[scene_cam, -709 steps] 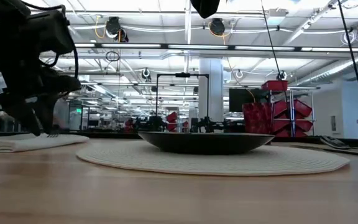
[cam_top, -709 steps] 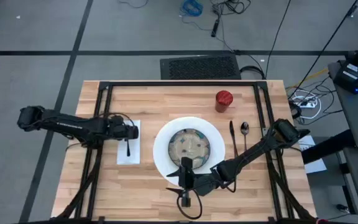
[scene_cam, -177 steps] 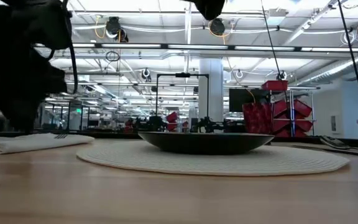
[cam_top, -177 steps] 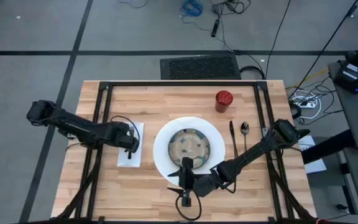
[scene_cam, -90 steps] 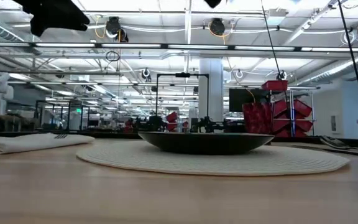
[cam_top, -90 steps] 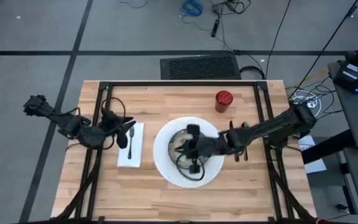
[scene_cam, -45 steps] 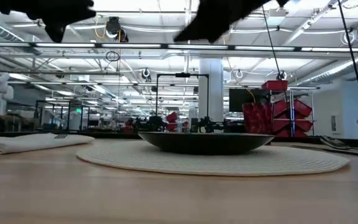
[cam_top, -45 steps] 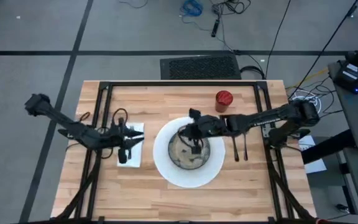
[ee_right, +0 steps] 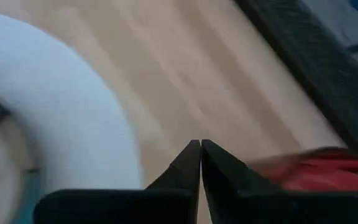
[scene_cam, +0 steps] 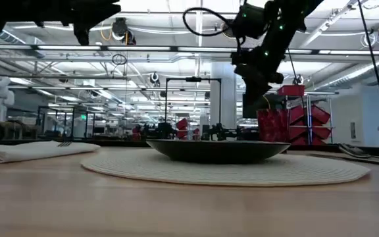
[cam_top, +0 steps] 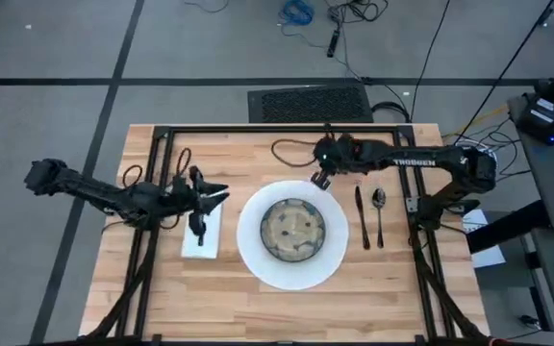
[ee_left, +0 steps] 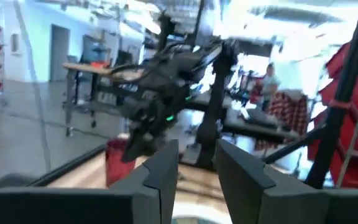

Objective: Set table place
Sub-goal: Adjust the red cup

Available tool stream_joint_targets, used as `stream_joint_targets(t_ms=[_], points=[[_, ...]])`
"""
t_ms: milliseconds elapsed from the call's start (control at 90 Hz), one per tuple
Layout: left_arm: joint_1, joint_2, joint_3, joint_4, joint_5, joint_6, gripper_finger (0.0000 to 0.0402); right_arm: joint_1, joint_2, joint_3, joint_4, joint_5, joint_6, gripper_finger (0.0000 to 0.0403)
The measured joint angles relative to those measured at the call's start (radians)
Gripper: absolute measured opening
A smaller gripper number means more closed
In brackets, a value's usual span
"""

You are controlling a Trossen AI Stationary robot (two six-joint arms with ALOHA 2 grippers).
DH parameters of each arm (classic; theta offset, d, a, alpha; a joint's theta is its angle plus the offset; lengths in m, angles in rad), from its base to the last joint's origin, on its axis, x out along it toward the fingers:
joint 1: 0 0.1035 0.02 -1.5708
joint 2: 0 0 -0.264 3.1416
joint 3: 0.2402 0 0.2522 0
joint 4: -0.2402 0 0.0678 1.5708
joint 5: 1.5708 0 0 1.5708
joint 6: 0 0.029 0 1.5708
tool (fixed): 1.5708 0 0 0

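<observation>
Looking overhead, you see the right pincer (cam_top: pixel 320 181) at the plate's (cam_top: pixel 258 252) one o'clock; only its wrist view shows it pressed together. Left pincer (ee_left: pixel 196 163): slightly spread.

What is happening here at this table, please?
A two-armed robot is setting a place on the table. The plate with the bowl, the napkin, knife and spoon are laid out. The right gripper, shut and empty, hangs beyond the plate. The left gripper hangs over the napkin.

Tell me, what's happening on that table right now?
Right tool shut, empty, beside red cup. Left tool open over napkin. Plate, bowl and cutlery set. Nothing blocking.
</observation>
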Motion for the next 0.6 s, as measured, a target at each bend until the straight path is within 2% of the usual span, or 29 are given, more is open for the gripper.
stream_joint_targets(t_ms=[133,311,411,600], points=[[0.041,0.044,0.0,0.025,0.026,0.0,0.0093,-0.058,0.0,0.0,-0.013,-0.009,-0.082,0.0],[0.062,0.083,0.0,0.047,0.026,-0.033,0.0093,-0.129,0.002,0.0,-0.111,-0.008,-0.103,0.0],[0.064,0.085,0.0,0.071,0.024,-0.078,0.0093,-0.163,0.002,0.0,-0.144,-0.003,-0.101,0.0],[0.063,0.055,0.0,0.106,0.021,-0.047,0.0093,-0.202,0.002,0.0,-0.126,-0.004,-0.154,0.0]])
